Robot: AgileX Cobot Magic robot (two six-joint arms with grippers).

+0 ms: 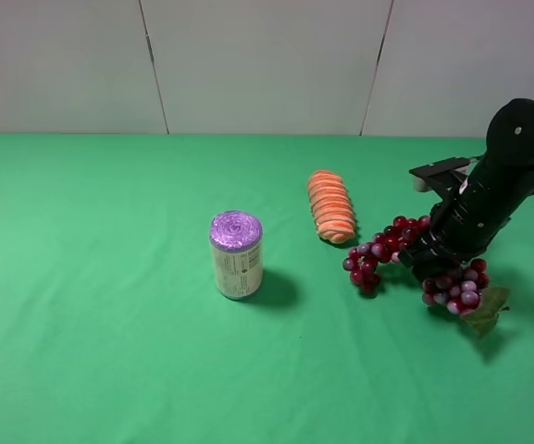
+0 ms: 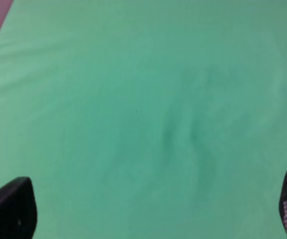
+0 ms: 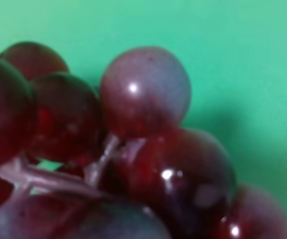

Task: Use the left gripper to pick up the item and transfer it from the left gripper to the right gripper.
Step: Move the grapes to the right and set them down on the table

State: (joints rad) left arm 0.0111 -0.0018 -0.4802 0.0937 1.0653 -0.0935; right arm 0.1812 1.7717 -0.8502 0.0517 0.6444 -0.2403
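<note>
Over on the right side of the green table [image 1: 100, 333], the right gripper [image 1: 433, 262] is down on the bunch of artificial grapes [image 1: 387, 242], its fingers clamped on the middle of the bunch. One end curls toward the orange ridged bread piece [image 1: 330, 206], and the other end, with the green leaf [image 1: 490, 305], hangs just past the claw. The right wrist view is filled with blurred dark red grapes [image 3: 133, 149]. The left gripper [image 2: 148, 211] shows only two black fingertips [image 2: 11, 206] set wide apart over bare cloth. A purple-topped white can [image 1: 236, 254] stands upright, well apart from the grapes
</note>
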